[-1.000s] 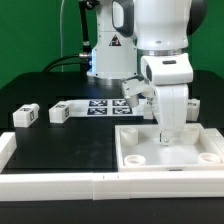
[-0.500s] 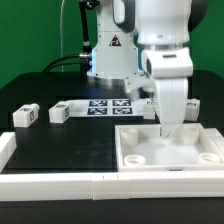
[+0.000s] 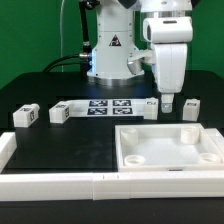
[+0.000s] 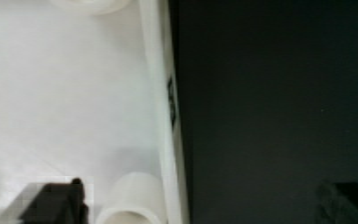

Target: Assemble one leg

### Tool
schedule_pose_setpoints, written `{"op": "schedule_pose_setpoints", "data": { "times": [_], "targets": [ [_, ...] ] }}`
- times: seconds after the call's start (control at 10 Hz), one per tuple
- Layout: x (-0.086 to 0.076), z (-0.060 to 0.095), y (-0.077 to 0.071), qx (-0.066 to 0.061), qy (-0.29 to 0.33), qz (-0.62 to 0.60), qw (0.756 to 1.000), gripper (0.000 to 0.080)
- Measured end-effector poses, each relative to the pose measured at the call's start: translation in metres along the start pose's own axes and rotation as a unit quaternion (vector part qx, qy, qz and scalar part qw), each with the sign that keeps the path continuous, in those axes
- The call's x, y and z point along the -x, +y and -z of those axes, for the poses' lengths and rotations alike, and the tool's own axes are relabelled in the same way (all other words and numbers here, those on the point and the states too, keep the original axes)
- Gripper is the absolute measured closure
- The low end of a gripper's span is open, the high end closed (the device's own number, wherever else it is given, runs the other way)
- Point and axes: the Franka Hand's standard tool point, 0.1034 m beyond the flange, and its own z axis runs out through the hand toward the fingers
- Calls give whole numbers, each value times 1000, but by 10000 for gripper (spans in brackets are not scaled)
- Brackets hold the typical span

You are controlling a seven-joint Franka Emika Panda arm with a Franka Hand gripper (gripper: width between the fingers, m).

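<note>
The white square tabletop [image 3: 140, 158] lies at the front of the exterior view's right, with round corner sockets [image 3: 130, 132]. Small white legs with square tags lie on the black table: two at the left [image 3: 26, 116] [image 3: 59, 113] and two at the right [image 3: 190, 107]. My gripper [image 3: 167, 104] hangs above the tabletop's far edge, with no leg in it. In the wrist view the gripper [image 4: 202, 205] is open: its dark fingers [image 4: 51, 203] stand wide apart, either side of the tabletop's rim [image 4: 163, 110], with a round socket [image 4: 131, 200] between them.
The marker board [image 3: 105, 107] lies flat behind the tabletop, in front of the robot base [image 3: 110, 55]. A low white rail [image 3: 60, 185] runs along the table's front edge and round the left corner [image 3: 5, 148].
The gripper has risen out of the tabletop's recess and now hangs higher, above its far edge. The legs and the tabletop have not moved.
</note>
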Motion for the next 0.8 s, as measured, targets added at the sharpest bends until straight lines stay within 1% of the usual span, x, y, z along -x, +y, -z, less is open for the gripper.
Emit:
{"op": "schedule_pose_setpoints", "data": {
  "times": [0.1,0.3,0.4,0.5,0.6,0.7,0.8],
  "targets": [
    [0,0,0,0,1,-37,999,150],
    [-1,0,0,-2,3,-151,989,150],
    [1,-2,-1,-5,6,-223,975,150],
    [11,-5,-2,-13,13,-313,950,150],
    [14,-4,-3,-11,21,-401,916,150],
    [11,-3,-6,-10,25,-470,882,150],
    [8,-3,-9,-11,27,-516,856,150]
  ]
}}
